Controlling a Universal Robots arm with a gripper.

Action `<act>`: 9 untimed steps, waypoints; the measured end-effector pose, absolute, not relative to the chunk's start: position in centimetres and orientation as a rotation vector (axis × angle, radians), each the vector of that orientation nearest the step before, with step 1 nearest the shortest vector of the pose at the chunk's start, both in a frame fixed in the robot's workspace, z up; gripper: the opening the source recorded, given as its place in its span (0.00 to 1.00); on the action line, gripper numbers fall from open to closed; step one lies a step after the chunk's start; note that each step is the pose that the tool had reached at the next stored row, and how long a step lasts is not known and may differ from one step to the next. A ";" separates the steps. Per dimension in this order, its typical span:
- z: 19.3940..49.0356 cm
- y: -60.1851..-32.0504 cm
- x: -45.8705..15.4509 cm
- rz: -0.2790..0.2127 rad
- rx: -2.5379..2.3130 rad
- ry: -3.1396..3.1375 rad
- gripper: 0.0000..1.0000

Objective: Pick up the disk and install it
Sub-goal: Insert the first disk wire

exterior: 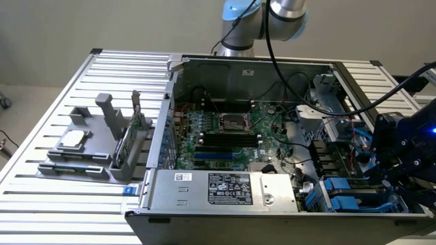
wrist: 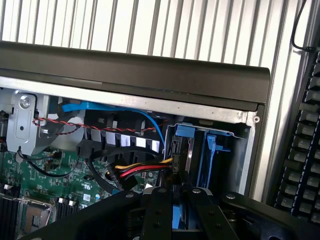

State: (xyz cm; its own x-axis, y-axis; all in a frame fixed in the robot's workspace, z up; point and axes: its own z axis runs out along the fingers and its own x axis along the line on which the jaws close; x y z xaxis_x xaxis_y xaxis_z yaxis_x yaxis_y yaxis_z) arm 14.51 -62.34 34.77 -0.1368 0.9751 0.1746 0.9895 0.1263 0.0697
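Note:
My gripper (exterior: 385,176) hangs over the drive bay (exterior: 344,196) at the front corner of the open computer case (exterior: 238,71), on the exterior view's right. In the wrist view its two black fingers (wrist: 157,215) stand close together with a narrow bright blue strip between them. That strip is the disk (wrist: 179,219) seen edge-on by its blue carrier; its metal face and label are hidden. The gripper (wrist: 180,200) is shut on it, just above the bay slots with blue plastic brackets (wrist: 217,147).
Red, yellow and black cables (wrist: 142,172) and a blue cable (wrist: 150,122) run beside the bay. The motherboard (exterior: 225,135) and power supply (exterior: 225,189) fill the case. A grey fixture (exterior: 81,158) with a silver chip (exterior: 73,139) stands on the slatted table (exterior: 41,204).

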 end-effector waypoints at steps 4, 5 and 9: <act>34.8 -62.3 14.5 -0.257 -2.005 -2.292 0.18; 34.8 -62.3 14.5 -0.257 -2.005 -2.292 0.18; 34.8 -62.3 14.5 -0.257 -2.005 -2.292 0.18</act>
State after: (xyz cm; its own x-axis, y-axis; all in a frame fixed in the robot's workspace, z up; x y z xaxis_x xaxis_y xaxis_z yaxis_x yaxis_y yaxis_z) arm 14.51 -62.34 34.77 -0.1368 0.9751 0.1745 0.9895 0.1264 0.0697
